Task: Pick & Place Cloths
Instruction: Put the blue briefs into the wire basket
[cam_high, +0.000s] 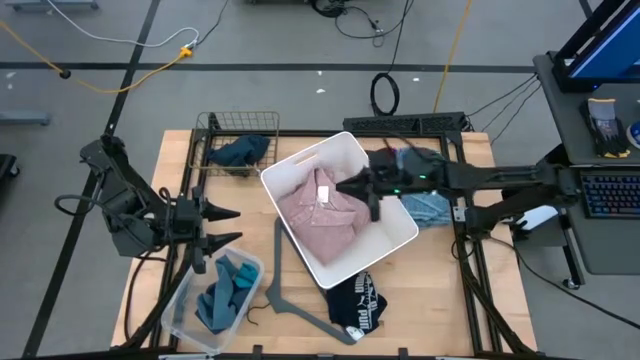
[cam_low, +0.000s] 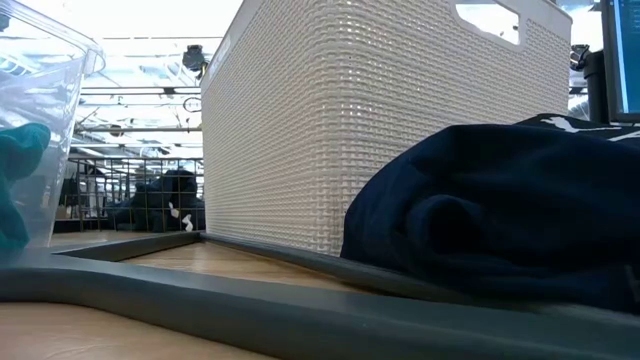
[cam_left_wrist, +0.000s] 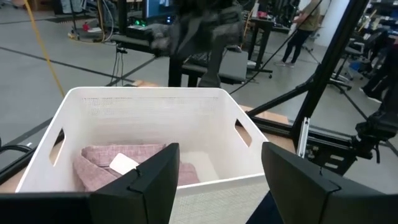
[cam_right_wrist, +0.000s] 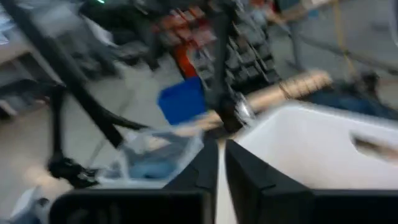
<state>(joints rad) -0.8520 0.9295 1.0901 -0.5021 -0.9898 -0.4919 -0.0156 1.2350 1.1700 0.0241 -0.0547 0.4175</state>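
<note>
Right gripper: (cam_high: 345, 185) over the white basket (cam_high: 385, 175), above the pink shirt; fingers nearly together with only a thin gap in its wrist view, nothing visibly between them.
Left gripper: (cam_high: 230, 225) just off the basket's left side, fingers partly open, empty, pointing at the basket.
Pink shirt: (cam_high: 322, 215) lying inside the basket, white tag up.
Light-blue shirt: (cam_high: 430, 207) on the table against the basket's right side.
Black garment: (cam_high: 357, 305) with white print, on the table in front of the basket.
Teal cloth: (cam_high: 225, 290) in a clear tub front-left of the basket.
Navy cloth: (cam_high: 240, 152) in the wire basket behind-left.
Step in hand: judged a placement into the basket, just made or ending.
Next move: probably lift clear, then reach for a garment outside the basket with fingers opened.
</note>
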